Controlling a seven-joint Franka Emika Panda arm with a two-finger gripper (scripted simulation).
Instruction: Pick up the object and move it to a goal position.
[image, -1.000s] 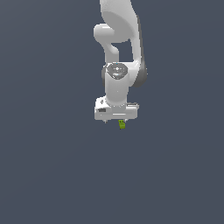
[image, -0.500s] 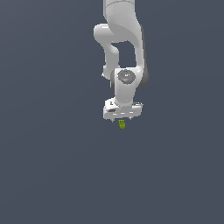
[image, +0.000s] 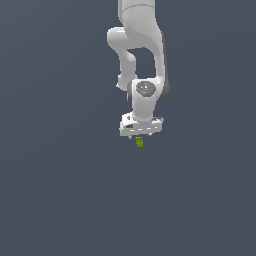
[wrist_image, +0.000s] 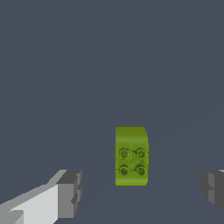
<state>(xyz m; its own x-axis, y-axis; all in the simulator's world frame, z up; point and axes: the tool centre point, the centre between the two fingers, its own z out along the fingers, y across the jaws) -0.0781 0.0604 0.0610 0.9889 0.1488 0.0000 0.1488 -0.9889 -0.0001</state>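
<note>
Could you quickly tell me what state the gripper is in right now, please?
Gripper: open, holding nothing. Its jaws stand wide apart on either side of the lime-green block, touching neither side.

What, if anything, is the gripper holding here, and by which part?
Nothing is held. The gripper is open, and the lime-green block lies between the fingers with clear gaps on both sides.

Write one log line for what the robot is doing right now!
phase: pre-grasp | fingers: open, either side of green block, not touching | block: on floor, unlifted
</note>
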